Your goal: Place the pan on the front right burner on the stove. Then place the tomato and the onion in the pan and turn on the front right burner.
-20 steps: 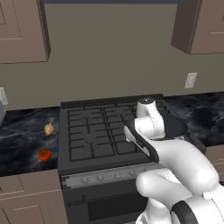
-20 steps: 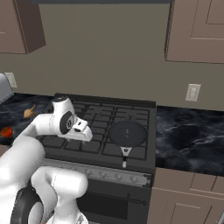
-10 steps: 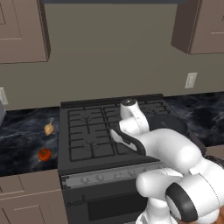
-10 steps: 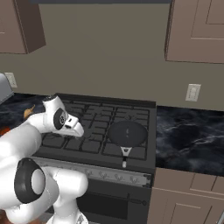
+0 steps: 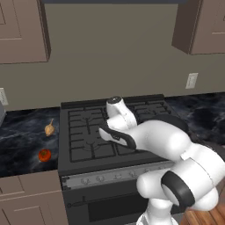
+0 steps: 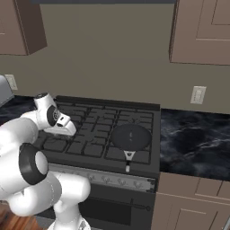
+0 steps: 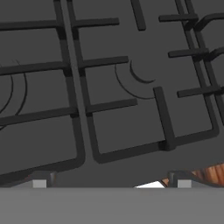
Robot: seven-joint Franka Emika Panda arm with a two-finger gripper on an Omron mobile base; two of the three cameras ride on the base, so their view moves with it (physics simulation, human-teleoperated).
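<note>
Black pan on stove, one tomato, one onion (claw parted, empty)

The stove looks like matt dark metal under black grates with a brushed silver knob strip, the pan dull black — the desk glossy dark marble, the tomato shiny.

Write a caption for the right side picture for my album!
A black pan sits on the stove's front right burner while the white robot arm reaches over the grates on the left.
</note>
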